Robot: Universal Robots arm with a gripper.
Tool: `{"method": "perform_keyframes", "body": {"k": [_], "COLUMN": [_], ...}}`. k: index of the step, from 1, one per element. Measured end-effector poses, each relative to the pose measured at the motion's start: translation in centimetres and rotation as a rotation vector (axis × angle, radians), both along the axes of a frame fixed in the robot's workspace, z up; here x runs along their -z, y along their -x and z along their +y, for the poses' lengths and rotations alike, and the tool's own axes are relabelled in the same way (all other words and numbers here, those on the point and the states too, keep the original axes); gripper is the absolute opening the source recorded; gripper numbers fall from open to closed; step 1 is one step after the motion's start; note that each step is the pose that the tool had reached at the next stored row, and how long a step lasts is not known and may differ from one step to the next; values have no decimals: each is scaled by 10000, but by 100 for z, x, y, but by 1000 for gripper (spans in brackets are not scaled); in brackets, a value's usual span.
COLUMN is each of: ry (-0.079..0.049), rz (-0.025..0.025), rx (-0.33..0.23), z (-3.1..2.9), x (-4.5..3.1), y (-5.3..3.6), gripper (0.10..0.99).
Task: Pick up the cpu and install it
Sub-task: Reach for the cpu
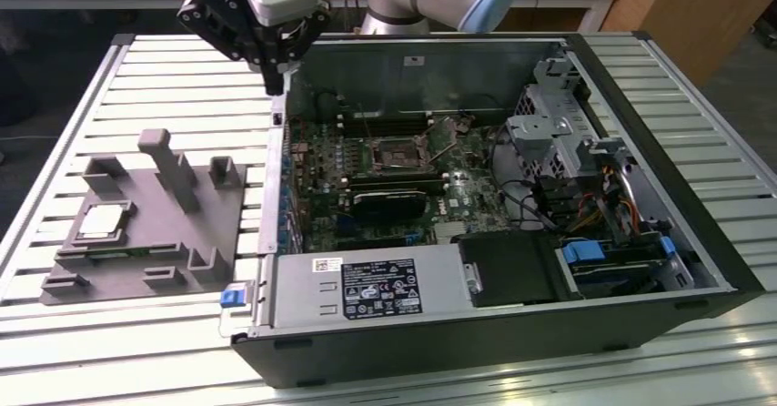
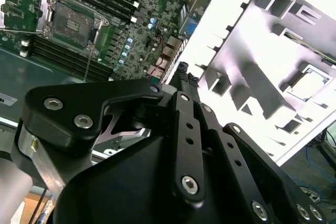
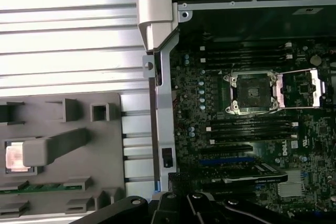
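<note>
The cpu (image 1: 102, 222), a small square chip with a silvery top, lies in a recess of the grey fixture plate (image 1: 134, 269) at the exterior view's left. It is in both wrist views too (image 2: 307, 83) (image 3: 17, 157), partly behind an upright block in the first. My gripper (image 1: 277, 84) hangs over the case's wall nearest the fixture, well apart from the cpu, its fingers together and holding nothing. Its tip (image 2: 181, 72) (image 3: 181, 180) is in both wrist views. The dark socket frame (image 1: 395, 154) (image 3: 252, 92) (image 2: 73, 22) on the motherboard stands open with its metal lid swung aside.
The open computer case (image 1: 680, 242) lies on a slatted metal table (image 1: 182, 69). Inside it are memory slots, a drive cage (image 1: 540, 133), cables (image 1: 607, 210) and a power supply (image 1: 364, 288). Upright blocks (image 1: 164, 165) rise from the fixture plate near the cpu.
</note>
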State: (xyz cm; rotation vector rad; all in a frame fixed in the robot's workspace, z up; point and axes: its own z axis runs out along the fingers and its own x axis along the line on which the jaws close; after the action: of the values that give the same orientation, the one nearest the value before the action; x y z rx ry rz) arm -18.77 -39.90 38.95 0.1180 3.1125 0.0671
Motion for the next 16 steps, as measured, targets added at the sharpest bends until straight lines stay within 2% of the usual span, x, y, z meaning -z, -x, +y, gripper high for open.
{"method": "perform_keyframes", "body": {"k": [16], "ry": [0], "rz": [0], "rx": [0], "z": [0], "x": [13], "y": [116], "gripper": [106]}}
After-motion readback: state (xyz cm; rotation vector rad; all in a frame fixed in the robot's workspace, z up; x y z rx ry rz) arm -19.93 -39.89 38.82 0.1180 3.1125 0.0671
